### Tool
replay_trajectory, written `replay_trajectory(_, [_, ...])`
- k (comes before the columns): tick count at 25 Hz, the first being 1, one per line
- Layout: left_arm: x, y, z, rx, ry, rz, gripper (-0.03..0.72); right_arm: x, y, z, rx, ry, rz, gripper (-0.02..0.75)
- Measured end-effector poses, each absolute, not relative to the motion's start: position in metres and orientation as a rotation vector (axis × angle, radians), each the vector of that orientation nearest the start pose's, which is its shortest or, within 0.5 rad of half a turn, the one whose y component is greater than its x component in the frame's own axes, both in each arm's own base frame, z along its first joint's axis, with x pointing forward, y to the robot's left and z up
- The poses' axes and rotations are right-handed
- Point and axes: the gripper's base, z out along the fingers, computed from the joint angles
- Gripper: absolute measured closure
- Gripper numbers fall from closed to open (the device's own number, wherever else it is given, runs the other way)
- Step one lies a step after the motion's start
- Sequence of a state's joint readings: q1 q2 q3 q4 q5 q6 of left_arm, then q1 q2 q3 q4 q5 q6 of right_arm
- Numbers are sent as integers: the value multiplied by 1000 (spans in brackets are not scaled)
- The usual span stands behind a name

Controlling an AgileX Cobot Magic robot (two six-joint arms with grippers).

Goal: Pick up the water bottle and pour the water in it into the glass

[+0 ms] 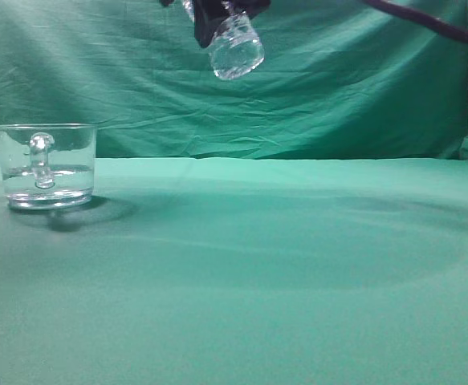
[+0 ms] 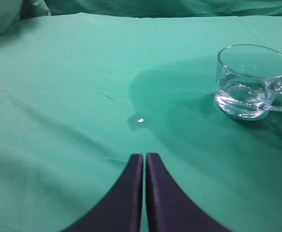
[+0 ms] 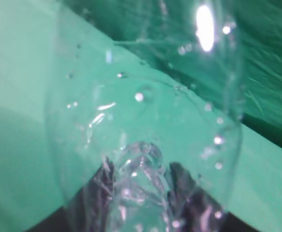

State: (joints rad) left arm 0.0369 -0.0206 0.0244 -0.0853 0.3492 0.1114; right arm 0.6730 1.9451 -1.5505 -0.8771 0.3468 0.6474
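The left gripper (image 2: pixel 144 157) hovers low with its dark fingers pressed together; the right gripper (image 1: pixel 221 16), raised high, clamps a clear plastic bottle (image 1: pixel 235 48).

No text, label, brand, number or sign can be read in any of the views. The tall clear plastic water bottle (image 1: pixel 235 46) bears no readable label, the short wide clear glass mug (image 2: pixel 251 81) carries no print or marking, and the green cloth over the table (image 1: pixel 282 265) is plain.
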Motion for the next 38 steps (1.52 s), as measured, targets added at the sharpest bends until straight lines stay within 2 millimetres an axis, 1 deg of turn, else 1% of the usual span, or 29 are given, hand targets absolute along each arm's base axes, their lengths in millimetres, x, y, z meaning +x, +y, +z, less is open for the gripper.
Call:
replay_trajectory(3, [53,-1,175,15,1835,21,688,370,233,278,-652,1929,139,462])
replay_trajectory(6, [53,-1,175,15,1835,21,688,360,200,276,-625,1887,258,462])
replay_trajectory(9, [53,-1,175,15,1835,21,688,349,170,264,-622,1844,361,462])
replay_trajectory(13, [53,-1,175,15,1835,21,688,336,133,239,-618,1759,535,462])
replay_trajectory(15, [53,-1,175,15,1835,21,688,327,117,225,-648,1728,549,462])
replay_trajectory(17, [53,-1,175,15,1835,21,688,320,104,213,-692,1695,525,462])
replay_trajectory(19, [53,-1,175,15,1835,21,688,313,97,200,-715,1687,521,462])
replay_trajectory(22, [53,-1,175,15,1835,21,688,310,91,178,-694,1732,525,462])
replay_trajectory(26, [53,-1,175,15,1835,21,688,314,90,151,-672,1782,555,462])
replay_trajectory(29, [53,-1,175,15,1835,21,688,317,91,135,-634,1769,595,462])
replay_trajectory(33, [53,-1,175,15,1835,21,688,319,93,117,-628,1735,615,462])
replay_trajectory(38, [53,-1,175,15,1835,21,688,320,92,107,-613,1754,616,462])
